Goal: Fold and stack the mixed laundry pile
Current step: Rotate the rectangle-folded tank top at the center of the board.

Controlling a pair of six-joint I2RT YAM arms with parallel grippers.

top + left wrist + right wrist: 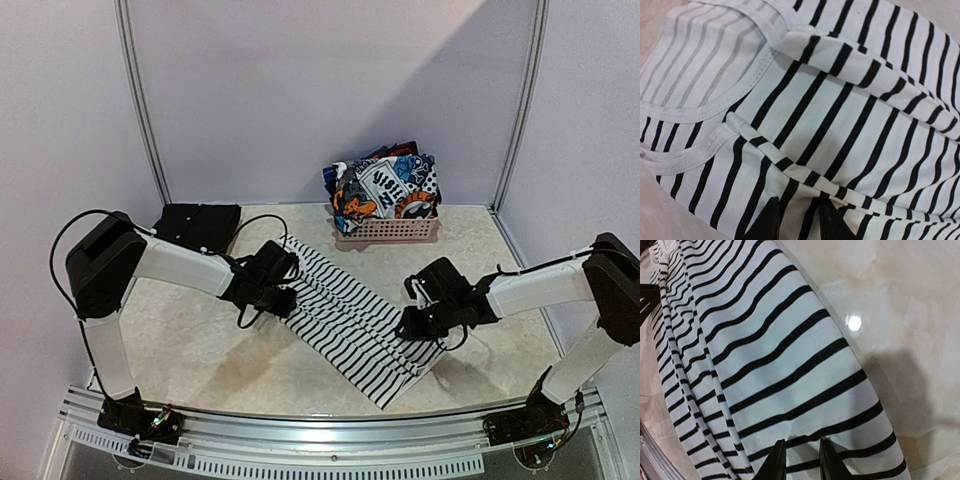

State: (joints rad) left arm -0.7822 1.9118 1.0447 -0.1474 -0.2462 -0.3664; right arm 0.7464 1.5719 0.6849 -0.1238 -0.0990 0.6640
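Observation:
A white garment with thin black stripes (350,320) lies spread in a long diagonal band across the middle of the table. My left gripper (280,295) sits at its upper left end, near the neckline. In the left wrist view the fingers (797,220) are closed on a fold of the striped cloth (840,125). My right gripper (412,325) is at the garment's right edge. In the right wrist view it (801,460) pinches the striped cloth (780,355) at a lifted edge. A plain black garment (200,225) lies at the back left.
A pink latticed basket (388,231) stands at the back centre. It holds a blue-orange-white-black graphic print garment (385,185) with bits of blue and red. The table is beige marble-patterned (190,340). A metal rail (330,435) runs along the front edge.

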